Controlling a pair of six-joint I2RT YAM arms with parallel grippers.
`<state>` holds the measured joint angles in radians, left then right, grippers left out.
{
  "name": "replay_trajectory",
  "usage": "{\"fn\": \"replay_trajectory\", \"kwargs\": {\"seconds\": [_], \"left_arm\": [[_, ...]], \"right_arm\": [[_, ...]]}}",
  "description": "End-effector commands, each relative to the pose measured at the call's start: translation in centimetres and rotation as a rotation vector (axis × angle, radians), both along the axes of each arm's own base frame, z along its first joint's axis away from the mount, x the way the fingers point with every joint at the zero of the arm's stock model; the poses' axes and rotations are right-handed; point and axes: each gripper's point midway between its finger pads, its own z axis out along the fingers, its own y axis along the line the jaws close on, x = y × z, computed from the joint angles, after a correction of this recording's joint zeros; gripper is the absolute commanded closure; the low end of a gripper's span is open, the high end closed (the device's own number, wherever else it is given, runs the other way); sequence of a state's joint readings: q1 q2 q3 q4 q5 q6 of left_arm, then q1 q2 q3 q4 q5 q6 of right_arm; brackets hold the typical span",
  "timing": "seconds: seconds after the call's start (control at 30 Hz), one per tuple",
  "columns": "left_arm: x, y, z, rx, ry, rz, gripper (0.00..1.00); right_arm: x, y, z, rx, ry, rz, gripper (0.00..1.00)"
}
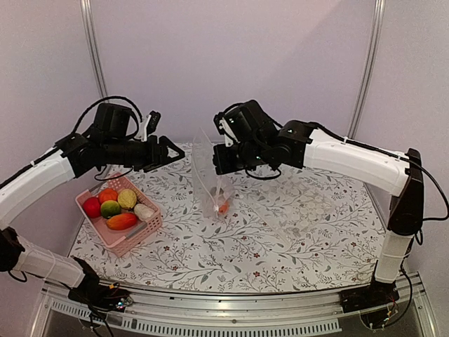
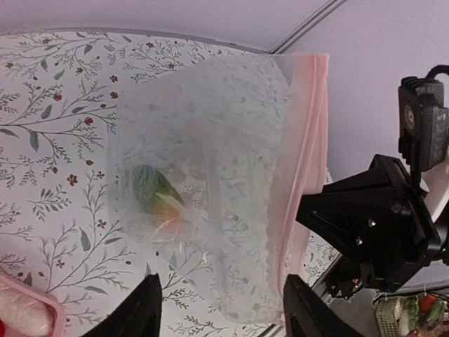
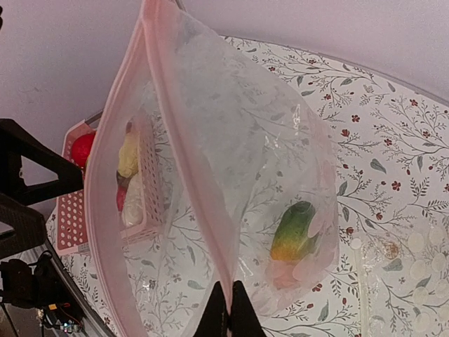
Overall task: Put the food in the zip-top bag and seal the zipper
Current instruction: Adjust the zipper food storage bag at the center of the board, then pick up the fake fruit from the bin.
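Note:
The zip-top bag (image 1: 212, 184) hangs upright over the middle of the table, its mouth open. One green-and-orange food piece (image 3: 295, 232) lies in its bottom and also shows in the top view (image 1: 223, 207). The zipper (image 3: 179, 140) is a pale pink strip along the rim. My right gripper (image 3: 230, 314) is shut on one side of that rim and holds the bag up. My left gripper (image 2: 224, 312) is open and empty, level with the bag (image 2: 210, 161), just left of it in the top view (image 1: 179, 156). The remaining food (image 1: 118, 208) lies in the pink basket.
The pink basket (image 1: 144, 232) stands at the table's left, below my left arm, holding several toy fruits and a white radish (image 1: 144, 211). The floral tablecloth (image 1: 302, 225) covers the table. The right gripper (image 2: 379, 225) shows beyond the bag in the left wrist view.

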<state>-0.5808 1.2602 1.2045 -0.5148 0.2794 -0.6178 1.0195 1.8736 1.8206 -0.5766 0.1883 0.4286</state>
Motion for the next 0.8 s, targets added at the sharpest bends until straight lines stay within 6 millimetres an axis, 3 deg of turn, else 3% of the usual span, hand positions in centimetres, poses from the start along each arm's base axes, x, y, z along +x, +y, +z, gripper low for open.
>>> {"fn": "replay_trajectory", "kwargs": {"seconds": [0.0, 0.17, 0.4, 0.57, 0.77], "left_arm": [[-0.5, 1.2, 2.4, -0.033, -0.106, 0.008, 0.33], [-0.6, 2.8, 1.8, -0.004, -0.074, 0.042, 0.27], [0.7, 9.1, -1.3, 0.104, 0.017, 0.234, 0.25], [1.2, 15.7, -5.3, 0.263, 0.086, 0.445, 0.22], [0.0, 21.3, -11.7, 0.349, 0.263, 0.581, 0.21]], "right_arm": [[0.4, 0.6, 0.5, 0.031, 0.007, 0.005, 1.00], [0.3, 0.9, 0.5, 0.035, 0.009, 0.011, 1.00], [0.3, 1.0, 0.6, 0.039, 0.011, 0.016, 1.00], [0.2, 1.2, 0.6, 0.046, 0.013, 0.022, 1.00], [0.1, 1.2, 0.7, 0.051, 0.018, 0.026, 1.00]]}}
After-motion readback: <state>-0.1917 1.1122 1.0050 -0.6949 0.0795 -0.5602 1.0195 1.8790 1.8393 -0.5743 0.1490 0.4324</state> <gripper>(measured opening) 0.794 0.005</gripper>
